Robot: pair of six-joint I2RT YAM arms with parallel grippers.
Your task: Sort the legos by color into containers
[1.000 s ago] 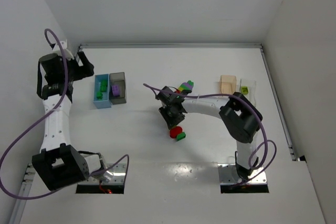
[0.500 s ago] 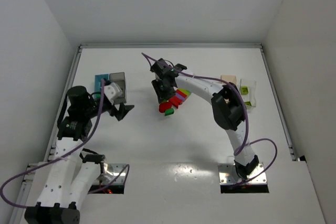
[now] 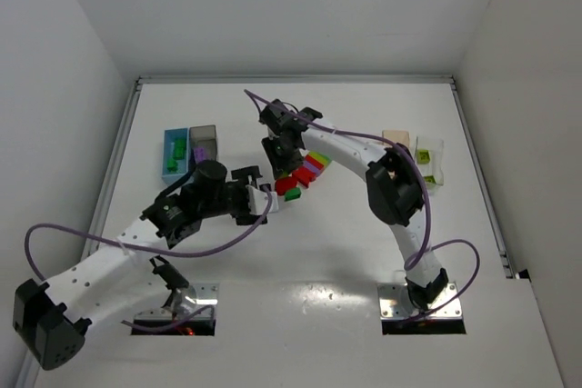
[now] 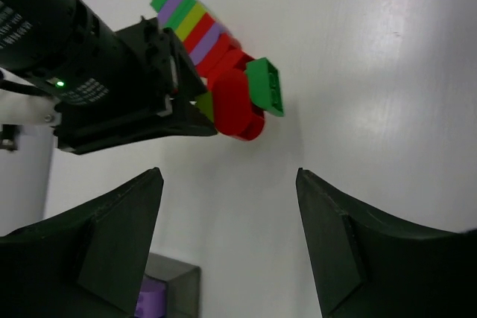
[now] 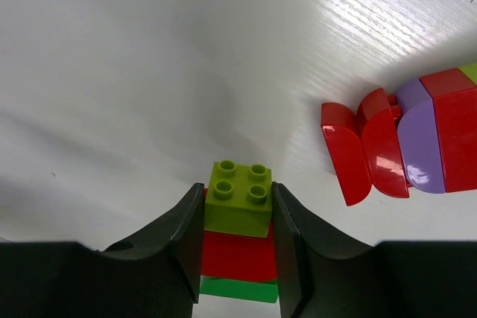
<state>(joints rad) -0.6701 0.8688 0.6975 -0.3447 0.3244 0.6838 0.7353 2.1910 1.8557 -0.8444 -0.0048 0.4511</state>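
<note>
A rainbow-striped lego cluster (image 3: 315,164) lies mid-table; it also shows in the left wrist view (image 4: 195,26). My right gripper (image 3: 284,173) is shut on a small stack, a lime-green brick (image 5: 238,199) over a red and a green one, close beside the cluster's red end (image 5: 365,153). My left gripper (image 3: 264,202) is open and empty, just left of that stack, with its fingertips (image 4: 153,184) apart over bare table. The light blue bin (image 3: 175,154) and the dark grey bin (image 3: 204,148) with purple bricks stand back left. The peach bin (image 3: 394,144) and the clear bin (image 3: 427,159) stand back right.
White walls close the table at the left, back and right. The right arm's purple cable (image 3: 350,136) arcs over the middle. The corner of the dark grey bin (image 4: 168,292) shows between my left fingers.
My left arm has swung from the back left down to the middle, next to the legos. My right gripper moved toward the back with its stack, then held still.
</note>
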